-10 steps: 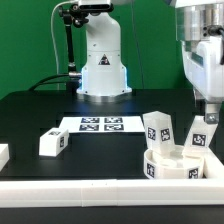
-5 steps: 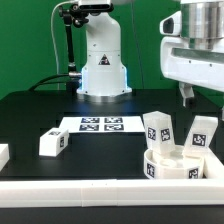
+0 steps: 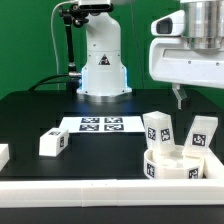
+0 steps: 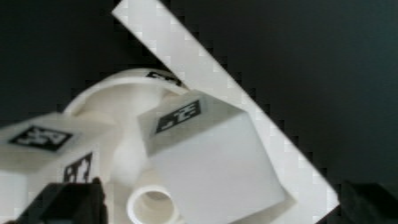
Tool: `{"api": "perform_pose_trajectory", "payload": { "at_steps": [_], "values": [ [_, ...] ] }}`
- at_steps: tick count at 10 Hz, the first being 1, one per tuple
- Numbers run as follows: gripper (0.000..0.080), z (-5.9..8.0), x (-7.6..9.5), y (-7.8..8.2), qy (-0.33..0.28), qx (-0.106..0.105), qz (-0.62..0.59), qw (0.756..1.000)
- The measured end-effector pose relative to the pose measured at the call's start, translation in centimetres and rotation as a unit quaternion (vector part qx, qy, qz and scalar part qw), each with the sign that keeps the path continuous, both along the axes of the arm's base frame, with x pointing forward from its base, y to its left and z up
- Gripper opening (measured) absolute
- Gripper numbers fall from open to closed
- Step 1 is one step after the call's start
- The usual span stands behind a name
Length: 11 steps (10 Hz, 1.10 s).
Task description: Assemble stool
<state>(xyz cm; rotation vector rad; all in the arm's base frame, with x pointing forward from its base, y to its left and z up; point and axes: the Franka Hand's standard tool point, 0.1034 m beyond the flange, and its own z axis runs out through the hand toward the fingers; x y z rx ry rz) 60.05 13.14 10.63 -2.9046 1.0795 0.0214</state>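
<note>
Seat: the round white seat (image 3: 172, 168) is lying flat on the black table (image 3: 30, 115) and is serving as the reference for every entry below.
First leg: a white block leg (image 3: 157, 128) is standing in the seat, on the half toward the exterior view's left. It is leaning slightly and showing a tag on its front face.
Second leg: another leg (image 3: 202, 133) is standing in the seat on the half toward the exterior view's right, also showing a tag.
Loose leg: a third leg (image 3: 52, 143) is lying on its side on the table, well apart from the seat toward the exterior view's left.
Gripper: the gripper (image 3: 183, 92) is hanging above the seat, clear of both standing legs and touching nothing. Only one dark finger (image 3: 180, 98) is showing in the exterior view, but the wrist view shows that the jaws are wide apart.
Marker board: the marker board (image 3: 100, 124) is lying flat behind the seat, between it and the loose leg.
Rail: a long white rail (image 3: 90, 188) is running just in front of the seat.
Robot base: the white base (image 3: 102, 65) is standing far behind the seat.
Edge piece: a white piece (image 3: 3, 155) is being cut off by the frame, farther from the seat than the loose leg.
Wrist view: the seat (image 4: 111, 105) and a tagged leg (image 4: 187, 125) are filling the picture, blurred, with the rail (image 4: 196, 70) crossing just beside the seat.
</note>
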Motion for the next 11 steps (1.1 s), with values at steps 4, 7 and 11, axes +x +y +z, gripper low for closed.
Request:
{"api": "perform_pose_trajectory", "payload": {
  "at_steps": [4, 7, 11],
  "values": [
    [0.0648, 0.2, 0.1, -0.4, -0.009, -0.019, 0.234, 0.972],
    [0.0648, 0.3, 0.3, -0.9, -0.014, -0.023, 0.330, 0.944],
    [0.0648, 0.2, 0.2, -1.1, -0.011, -0.036, 0.458, 0.888]
  ]
}}
